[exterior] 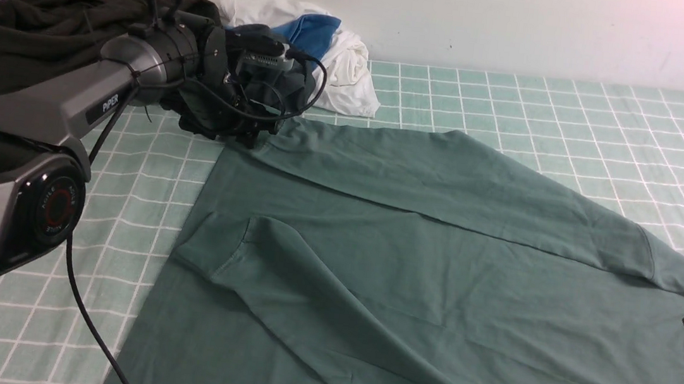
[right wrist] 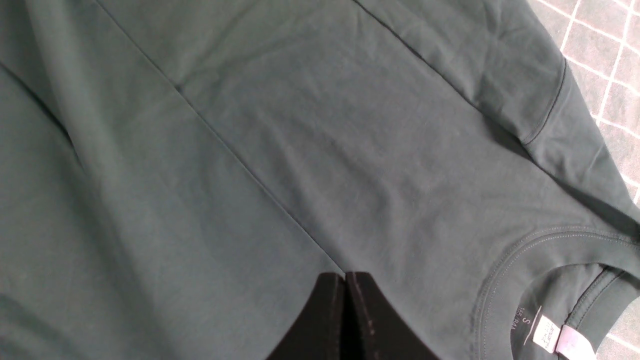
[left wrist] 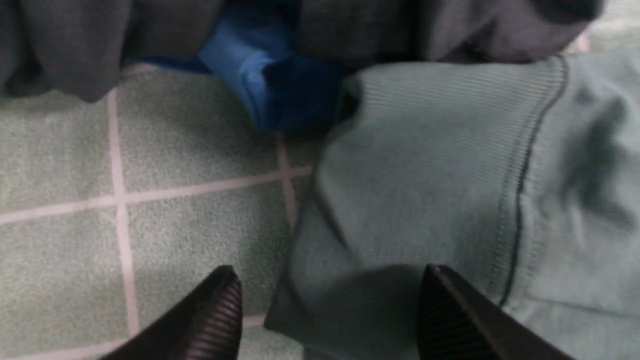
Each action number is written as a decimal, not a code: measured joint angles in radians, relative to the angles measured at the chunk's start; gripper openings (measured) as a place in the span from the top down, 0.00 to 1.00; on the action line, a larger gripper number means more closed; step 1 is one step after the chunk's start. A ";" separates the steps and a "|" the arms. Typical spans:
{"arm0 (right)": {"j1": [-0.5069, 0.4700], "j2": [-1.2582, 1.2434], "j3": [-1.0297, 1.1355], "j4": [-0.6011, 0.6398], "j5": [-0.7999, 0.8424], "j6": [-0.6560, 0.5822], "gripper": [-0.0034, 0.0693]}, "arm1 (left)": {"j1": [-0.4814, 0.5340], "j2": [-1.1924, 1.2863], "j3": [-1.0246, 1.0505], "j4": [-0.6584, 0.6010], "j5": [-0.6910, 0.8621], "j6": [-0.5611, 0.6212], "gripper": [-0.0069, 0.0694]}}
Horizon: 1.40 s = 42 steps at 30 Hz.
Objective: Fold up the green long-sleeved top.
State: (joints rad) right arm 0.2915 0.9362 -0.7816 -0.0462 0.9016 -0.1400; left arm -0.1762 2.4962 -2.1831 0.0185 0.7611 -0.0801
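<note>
While the left gripper [left wrist: 327, 272] stands wide open and empty over the far sleeve's cuff [left wrist: 425, 165], the right gripper [right wrist: 345, 276] hangs shut, holding nothing, near the neckline [right wrist: 525, 250]. One green top [exterior: 435, 272] lies flat on the checked cover [exterior: 577, 128], its length running crosswise with the collar to the right and two sleeves folded across it. Beyond it are one dark garment [exterior: 35, 26] and one white-and-blue bundle [exterior: 342, 65].

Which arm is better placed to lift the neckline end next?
Right, probably: the right gripper, shut, hangs over the sage-green cotton long-sleeved top beside its ribbed neckline; the left gripper, open, sits at the far sleeve cuff.
</note>
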 joint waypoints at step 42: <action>0.000 0.000 0.000 0.000 -0.001 0.000 0.97 | -0.011 0.053 -0.211 -0.024 0.251 0.068 0.64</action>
State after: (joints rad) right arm 0.2915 0.9362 -0.7816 -0.0467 0.9004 -0.1400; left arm -0.1876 2.5496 -2.3941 -0.0055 1.0124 -0.0123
